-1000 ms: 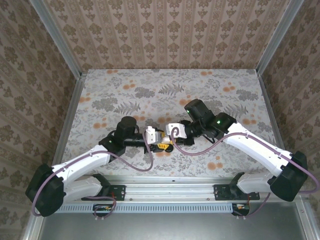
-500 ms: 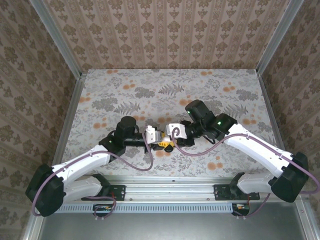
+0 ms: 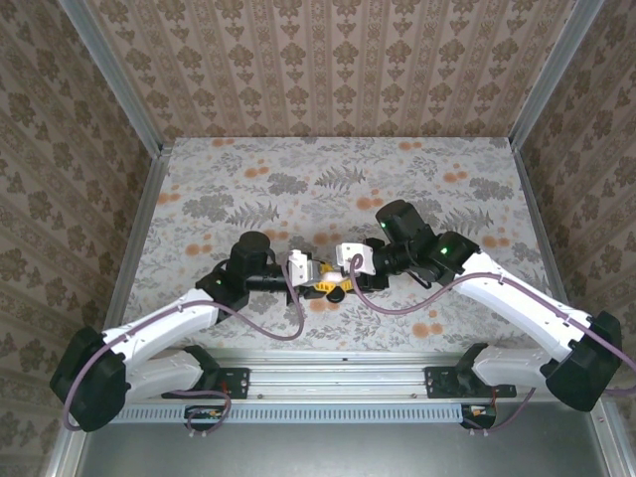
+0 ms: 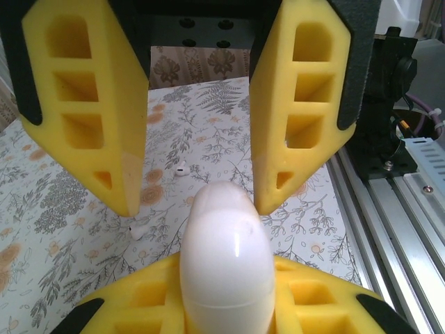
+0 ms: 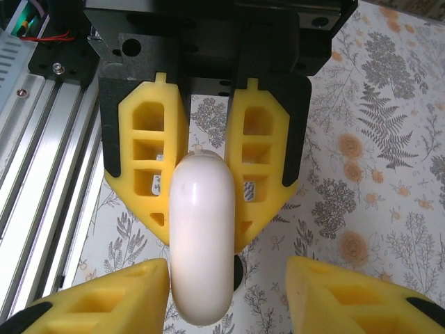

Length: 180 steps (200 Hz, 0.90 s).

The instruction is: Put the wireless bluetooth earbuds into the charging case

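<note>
Straddling the charging case (image 5: pixel 201 243), right pincer (image 5: pixel 228 261) leaves gaps — seemingly.

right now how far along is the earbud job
Done: the left gripper has the charging case clamped, and its lid looks shut. In hand: the right gripper stands open around the case's end. Left: both earbuds lie on the table; the case needs opening, then both seated.

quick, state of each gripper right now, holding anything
left gripper: closed on the charging case.
right gripper: open, its fingers standing either side of the case's end, holding nothing.
</note>
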{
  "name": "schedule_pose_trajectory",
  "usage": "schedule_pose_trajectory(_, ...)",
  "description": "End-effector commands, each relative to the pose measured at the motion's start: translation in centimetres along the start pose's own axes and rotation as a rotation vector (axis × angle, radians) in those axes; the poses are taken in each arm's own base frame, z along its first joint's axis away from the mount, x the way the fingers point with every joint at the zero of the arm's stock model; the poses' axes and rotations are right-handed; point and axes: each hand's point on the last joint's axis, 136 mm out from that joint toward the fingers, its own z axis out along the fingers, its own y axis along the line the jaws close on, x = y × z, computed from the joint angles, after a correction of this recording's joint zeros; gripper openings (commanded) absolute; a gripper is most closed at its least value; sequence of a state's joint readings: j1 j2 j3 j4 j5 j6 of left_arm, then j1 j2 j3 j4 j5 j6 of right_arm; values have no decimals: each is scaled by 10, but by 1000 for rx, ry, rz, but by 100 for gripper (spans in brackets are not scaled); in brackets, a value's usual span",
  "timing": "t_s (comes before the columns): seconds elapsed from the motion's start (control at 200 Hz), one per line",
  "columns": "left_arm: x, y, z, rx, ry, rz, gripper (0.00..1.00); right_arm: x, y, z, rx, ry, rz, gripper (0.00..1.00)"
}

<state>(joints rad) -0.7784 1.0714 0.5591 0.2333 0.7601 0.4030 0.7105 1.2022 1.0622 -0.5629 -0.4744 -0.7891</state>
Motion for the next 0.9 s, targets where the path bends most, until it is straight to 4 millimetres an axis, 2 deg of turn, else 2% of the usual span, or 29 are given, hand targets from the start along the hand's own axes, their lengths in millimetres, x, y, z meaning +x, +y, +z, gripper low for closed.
schedule_pose_trajectory(0.0,-10,-6,-2,20,-41,11,20,-1,-4,-4,23,-1,9,49)
schedule_pose_trajectory(0.51,-12,-6,-2,24,-52,19,20,1,-13,4,34,15,33,49)
schedule_pose_trajectory(0.895,-9,-4,-1,15,-47,16,19,-11,-44,-11,148,-35,36,49)
